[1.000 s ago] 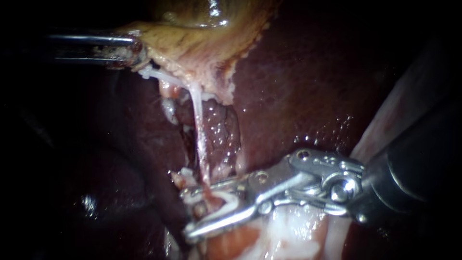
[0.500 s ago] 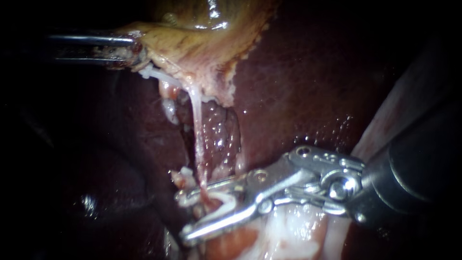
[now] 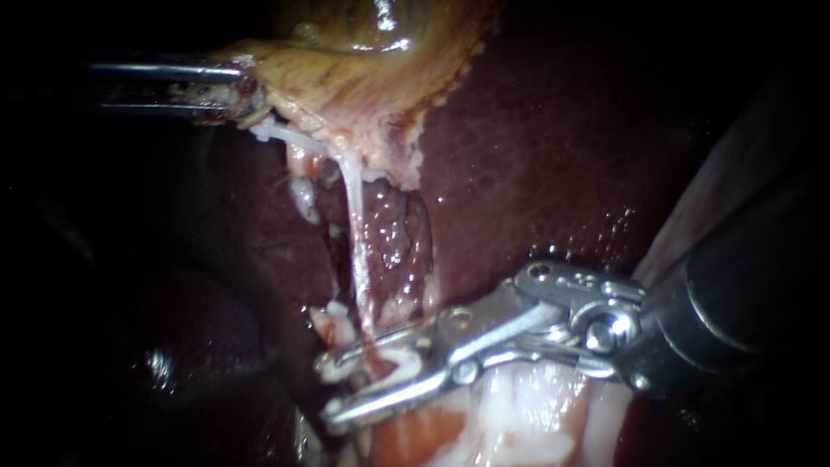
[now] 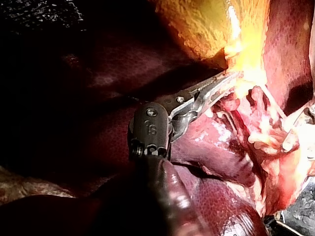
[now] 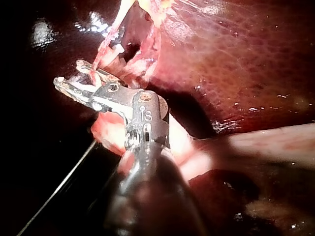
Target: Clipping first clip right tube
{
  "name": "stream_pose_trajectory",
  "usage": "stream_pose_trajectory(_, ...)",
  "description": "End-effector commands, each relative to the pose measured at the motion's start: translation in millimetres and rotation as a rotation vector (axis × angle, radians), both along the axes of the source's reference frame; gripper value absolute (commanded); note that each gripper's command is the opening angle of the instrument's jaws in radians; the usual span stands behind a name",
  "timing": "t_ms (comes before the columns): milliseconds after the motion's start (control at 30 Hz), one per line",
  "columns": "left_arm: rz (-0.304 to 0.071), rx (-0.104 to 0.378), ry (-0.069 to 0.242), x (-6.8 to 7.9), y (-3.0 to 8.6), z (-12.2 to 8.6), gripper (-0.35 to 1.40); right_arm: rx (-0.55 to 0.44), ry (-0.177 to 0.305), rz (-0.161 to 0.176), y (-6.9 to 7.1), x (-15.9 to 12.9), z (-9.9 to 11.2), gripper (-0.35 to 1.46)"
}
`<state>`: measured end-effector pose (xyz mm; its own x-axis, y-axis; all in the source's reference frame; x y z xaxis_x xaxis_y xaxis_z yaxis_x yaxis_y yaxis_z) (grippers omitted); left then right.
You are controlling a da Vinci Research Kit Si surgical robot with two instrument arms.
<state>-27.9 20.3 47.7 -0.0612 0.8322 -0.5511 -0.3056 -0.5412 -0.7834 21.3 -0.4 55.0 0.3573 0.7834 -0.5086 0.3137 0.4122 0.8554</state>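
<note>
A: Entry, nearest first. Where is the right instrument?

B: Closest to the endoscope, shaft coming in from the right, low over pale tissue. Its jaws stand narrowly apart, with a gap showing at the tips. The right wrist view agrees.

A: And the task's tube?

B: The tube is a thin pale strand running down from the gallbladder's underside and crossing into that gap, nearer the jaw tips. I see only this one taut tube plainly, so I cannot confirm which side's it is. I cannot tell whether a clip is loaded.

A: Why approach from the side?

B: Judgement: the jaws lie across the tube, not along it, so they would pinch it square when they close.

A: Further back?

B: The dark liver lies behind the tube. In front of it is the yellowish gallbladder, and the left instrument reaches it from the left. Its jaws are clamped on the gallbladder's edge. The left wrist view shows them pressed together on that tissue.

A: Purpose of that hold?

B: Likely traction. It lifts the gallbladder away, so the tube stands straight and clear of the liver bed.

A: Risk?

B: The jaws could catch nearby shreds, or close off-square.
</note>
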Motion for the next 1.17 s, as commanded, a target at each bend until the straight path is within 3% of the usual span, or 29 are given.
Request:
stream_pose_trajectory(33,0.000,0.000,0.001,0.0,0.0,0.0,-0.35,0.000,0.001,0.001,0.0,0.1,0.0,0.25)
stream_pose_trajectory(267,-0.001,0.000,0.001,-0.1,0.0,0.0,-0.35,0.000,0.001,0.001,0.0,0.0,0.0,0.09)
stream_pose_trajectory(467,-0.001,0.000,0.001,-0.1,0.0,0.0,-0.35,0.016,-0.007,-0.001,0.0,-0.2,-0.1,-0.35)
stream_pose_trajectory(667,-0.001,0.000,0.001,-0.1,0.0,0.0,-0.35,0.017,-0.042,-0.016,0.0,-0.2,-0.1,-0.35)
stream_pose_trajectory(1167,-0.001,0.000,0.001,-0.1,0.0,0.0,-0.35,0.017,-0.043,-0.014,0.2,-0.4,0.3,-0.35)
